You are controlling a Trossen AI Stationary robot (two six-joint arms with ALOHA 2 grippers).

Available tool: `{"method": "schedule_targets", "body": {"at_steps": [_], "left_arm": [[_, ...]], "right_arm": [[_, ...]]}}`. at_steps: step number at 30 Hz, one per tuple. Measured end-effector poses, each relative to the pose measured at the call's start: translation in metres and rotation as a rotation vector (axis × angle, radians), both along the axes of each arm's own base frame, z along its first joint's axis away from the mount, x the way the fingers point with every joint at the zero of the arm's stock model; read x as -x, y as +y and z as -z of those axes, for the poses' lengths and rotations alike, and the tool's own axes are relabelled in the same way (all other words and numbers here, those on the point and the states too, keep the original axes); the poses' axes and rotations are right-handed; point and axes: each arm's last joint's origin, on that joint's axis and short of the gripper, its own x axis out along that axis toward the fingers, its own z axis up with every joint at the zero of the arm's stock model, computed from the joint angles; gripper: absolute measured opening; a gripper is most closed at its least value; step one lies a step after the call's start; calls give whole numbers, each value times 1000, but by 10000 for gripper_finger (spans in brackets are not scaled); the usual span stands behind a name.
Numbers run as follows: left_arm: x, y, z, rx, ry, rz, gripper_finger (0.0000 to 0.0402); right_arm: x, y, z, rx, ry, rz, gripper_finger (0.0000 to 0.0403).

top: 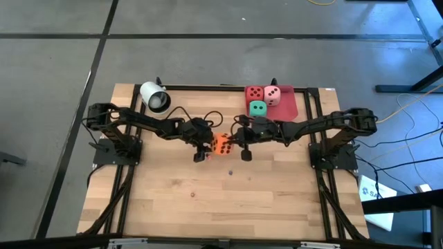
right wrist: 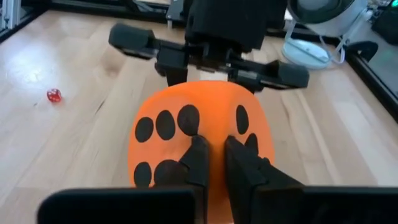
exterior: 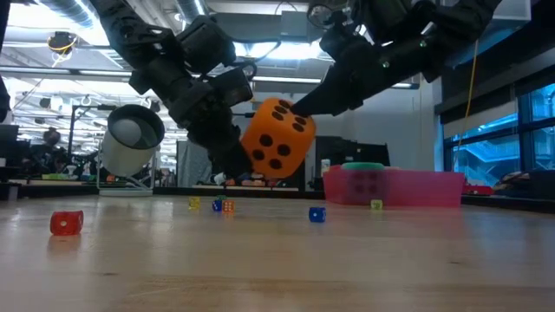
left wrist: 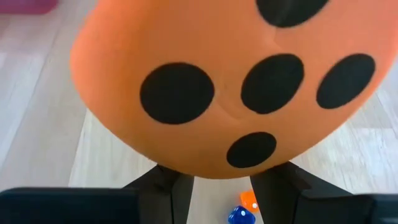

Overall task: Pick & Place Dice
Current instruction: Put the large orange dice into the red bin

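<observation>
Between our fingers: the orange die [exterior: 277, 139] hangs clear of the table [top: 208, 200], both grippers on it at once
left gripper [top: 203, 144]: its fingers [left wrist: 168, 190] stand partly apart on either side of the die's underside, holding it
right gripper [top: 243, 144]: its fingers [right wrist: 200, 160] are drawn nearly together, pinching a fold at the die's edge facing them
give: we judge the die soft and light; its face bulges and dents at the left fingers, so a hard squeeze would only deform it
surface: matte, foam-like skin with flat dark pips; we expect it to grip well, not slip
where to hold: we judge two opposite flat faces safest, jaws wide; a pinch on a corner looks likely to pull free
beyond the right fingers: red die [top: 255, 92], pink die [top: 272, 95] and green die [top: 257, 108] sit close together in the walled red bin [top: 299, 105]
beyond the left fingers: a white cylinder [top: 154, 97] lies at the table's far edge
under the fingers: pale wood planks, smooth, with several tiny hard dice [exterior: 67, 223] scattered about, some close together
</observation>
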Motion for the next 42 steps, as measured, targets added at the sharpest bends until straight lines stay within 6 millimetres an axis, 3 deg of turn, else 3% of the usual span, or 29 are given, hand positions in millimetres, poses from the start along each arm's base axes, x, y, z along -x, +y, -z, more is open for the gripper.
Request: {"method": "schedule_targets", "body": {"at_steps": [9, 22, 42], "left_arm": [[2, 1, 2, 6, 30, -61, 152], [-5, 2, -17, 39, 159, -76, 243], [-9, -3, -22, 39, 114, -51, 246]], "right_arm": [[2, 0, 5, -2, 41, 8, 9], [6, -2, 12, 3, 117, 5, 1], [12, -2, 24, -40, 240, 15, 2]]}}
